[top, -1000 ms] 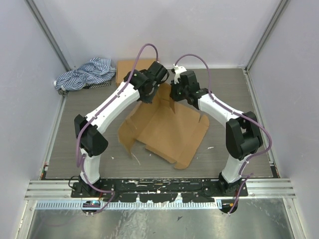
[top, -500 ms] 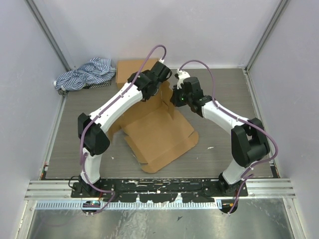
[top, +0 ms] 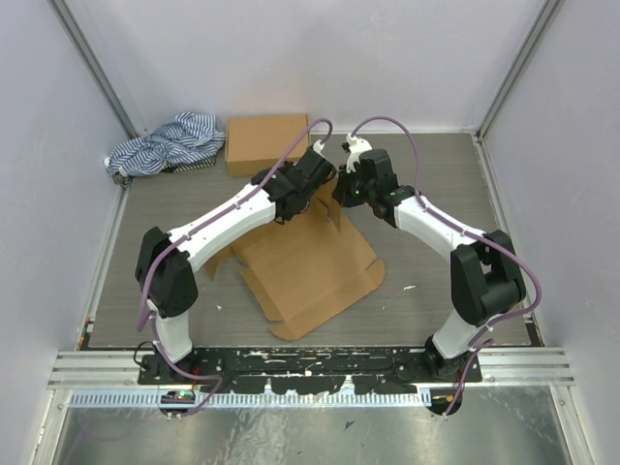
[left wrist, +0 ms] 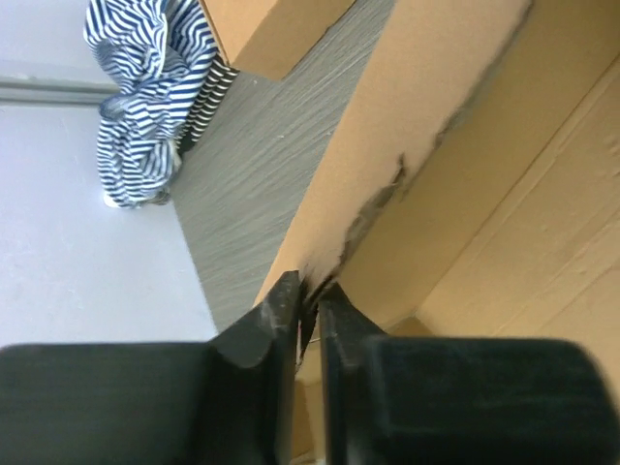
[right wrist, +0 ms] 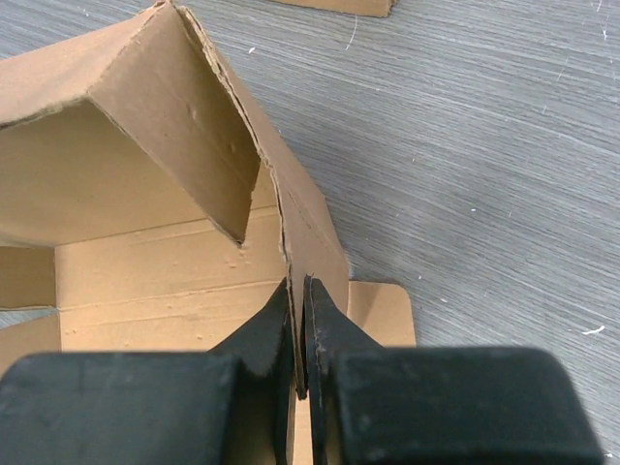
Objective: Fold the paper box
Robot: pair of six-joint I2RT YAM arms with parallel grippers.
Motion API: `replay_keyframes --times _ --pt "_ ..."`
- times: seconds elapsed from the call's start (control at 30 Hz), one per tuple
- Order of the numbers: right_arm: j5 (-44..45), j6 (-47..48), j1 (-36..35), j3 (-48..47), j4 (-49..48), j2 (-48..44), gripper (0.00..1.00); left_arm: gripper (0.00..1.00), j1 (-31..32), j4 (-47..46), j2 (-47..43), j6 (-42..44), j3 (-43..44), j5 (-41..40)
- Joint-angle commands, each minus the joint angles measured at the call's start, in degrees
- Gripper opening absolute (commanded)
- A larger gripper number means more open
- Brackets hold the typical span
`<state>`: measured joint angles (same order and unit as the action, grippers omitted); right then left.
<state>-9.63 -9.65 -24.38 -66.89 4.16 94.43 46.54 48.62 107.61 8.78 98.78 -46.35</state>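
- Mid-table, left gripper (left wrist: 308,293) and right gripper (right wrist: 297,289) each clamp a raised edge of the brown cardboard box (top: 310,271).
- Rightward, grey wood-grain tabletop (top: 446,165) stretches open.
- Box's right edge has drawn leftward since earlier.

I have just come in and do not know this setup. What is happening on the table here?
Two robot arms are folding a cardboard box blank that lies mostly flat on the table. The left tool and the right tool each pinch the edge of a raised flap at its far side, close together. No box shape is formed yet. A closed box and a striped cloth sit at the back.
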Motion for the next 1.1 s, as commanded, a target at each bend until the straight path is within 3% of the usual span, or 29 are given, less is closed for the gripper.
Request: replay_keyframes --times 0.0,0.03,0.13,0.23,0.33,0.4,0.47,0.57,0.73,1.07 --pt "-1.6 -1.5 0.29 -0.49 -0.76 -2.15 0.1 0.38 -0.32 -0.21 -4.75 -4.92 0.11 4.02" --pt "-1.56 -1.45 0.28 -0.25 -0.94 -2.16 0.1 0.45 -0.34 -0.27 -5.66 -5.21 0.73 4.74" --pt "-1.2 -1.5 0.3 0.64 -1.28 -2.06 0.1 0.52 -0.39 0.17 -8.11 -6.23 3.14 8.0" --pt "-1.47 -1.49 0.3 1.5 -2.02 -1.97 0.1 0.54 -0.33 -0.53 -11.33 -7.37 4.56 11.1" --pt "-1.68 -1.42 0.3 2.14 -2.53 -2.08 0.09 0.61 -1.45 -6.77 -15.58 -7.99 1.99 8.81" --pt "-1.91 -1.44 0.3 2.33 -2.63 -2.06 0.09 0.65 -5.71 -10.45 -16.7 -10.53 0.16 10.32" --pt "-2.48 -1.66 0.3 2.75 -3.36 -2.22 0.09 0.61 -10.12 -10.26 -15.05 -14.0 0.07 14.76" --pt "-2.94 -1.88 0.23 2.75 -3.51 -2.11 0.09 0.54 -12.86 -8.24 -9.71 -15.65 0.95 14.22" --pt "-3.56 -2.64 0.21 2.4 -3.59 -1.71 0.1 0.49 -12.89 -7.5 -4.21 -18.24 -0.16 13.08" --pt "-3.56 -3.54 -0.34 -0.19 0.24 -1.12 0.12 0.47 -10.11 -10.66 -3.97 -18.14 -7.04 4.09"
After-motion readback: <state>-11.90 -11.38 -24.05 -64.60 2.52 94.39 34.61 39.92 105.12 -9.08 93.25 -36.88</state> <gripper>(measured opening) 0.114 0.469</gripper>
